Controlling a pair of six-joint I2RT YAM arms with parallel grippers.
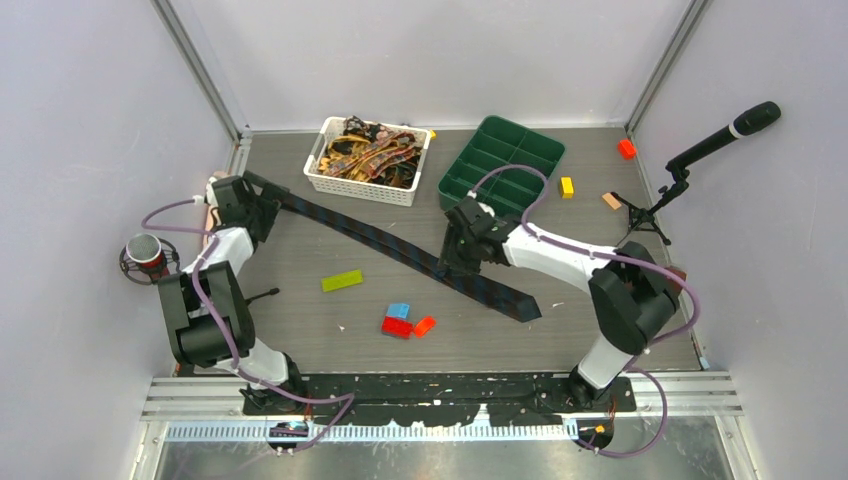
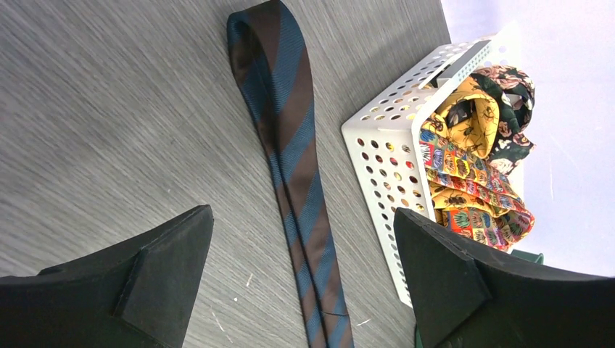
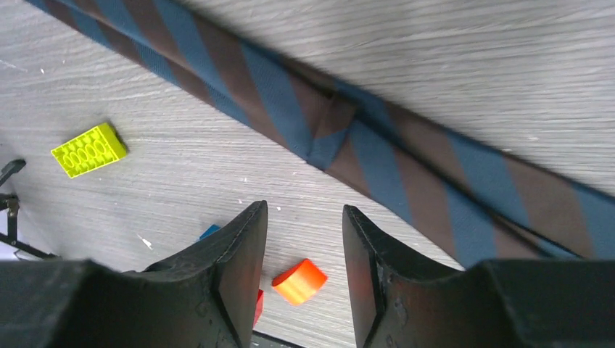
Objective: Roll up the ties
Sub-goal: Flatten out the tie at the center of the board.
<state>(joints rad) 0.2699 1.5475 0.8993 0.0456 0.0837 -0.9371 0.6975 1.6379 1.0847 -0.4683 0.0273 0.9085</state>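
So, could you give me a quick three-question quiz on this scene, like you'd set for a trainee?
1. True or false: the striped tie is already rolled up.
2. Where are the other patterned ties? A. in the white basket; B. in a drawer; C. on a hanger.
3. Fill in the gap: the left pincer and the right pincer are both ____ (open or shut).

Key: 1. False, it lies stretched out flat. 2. A. 3. Open, and neither holds anything.
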